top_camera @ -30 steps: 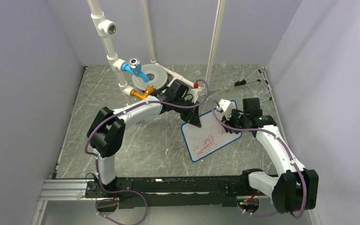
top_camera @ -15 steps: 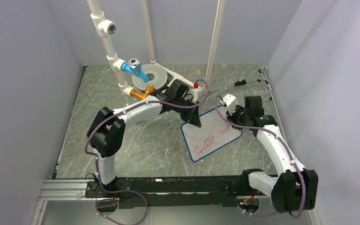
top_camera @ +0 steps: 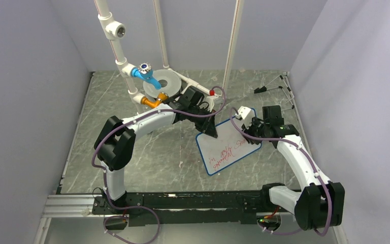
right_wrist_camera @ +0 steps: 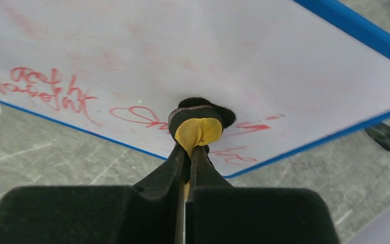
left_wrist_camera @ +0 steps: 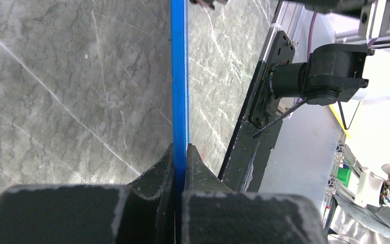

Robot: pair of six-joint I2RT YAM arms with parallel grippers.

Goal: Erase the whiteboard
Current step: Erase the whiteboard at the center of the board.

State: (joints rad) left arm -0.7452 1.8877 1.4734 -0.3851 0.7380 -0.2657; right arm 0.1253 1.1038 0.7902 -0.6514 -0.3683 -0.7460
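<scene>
My bench top [top_camera: 153,146]: grey stone-look slab, pale veins, matte. Plain lavender-grey panels box it in: left wall [top_camera: 25,101], back wall [top_camera: 198,30], right wall [top_camera: 355,76]. White pipework [top_camera: 112,35] rises far left and carries a blue tap [top_camera: 147,75], with a grey disc [top_camera: 168,80] just beside it. Slim white poles [top_camera: 233,40] stand against the back wall. An aluminium rail [top_camera: 66,206] runs along the near edge. Light even, shadows soft.

Far left blocked by pipes [top_camera: 118,51], blue tap [top_camera: 147,75]; table [top_camera: 147,152] left of whiteboard [top_camera: 223,152] open.
</scene>
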